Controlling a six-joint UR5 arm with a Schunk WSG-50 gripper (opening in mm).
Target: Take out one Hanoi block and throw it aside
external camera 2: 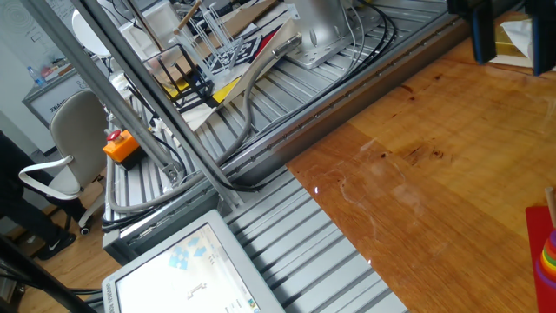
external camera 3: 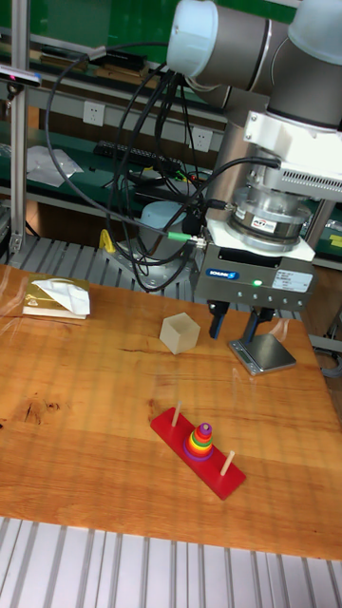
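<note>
Tiny purple Hanoi block (external camera 3: 203, 428) atop the rainbow ring stack

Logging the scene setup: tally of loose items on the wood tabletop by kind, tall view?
Red Hanoi base with pegs: 1
Stack of coloured rings: 1
Beige cube: 1
Tissue box: 1
Grey metal plate: 1
Total: 5
</note>
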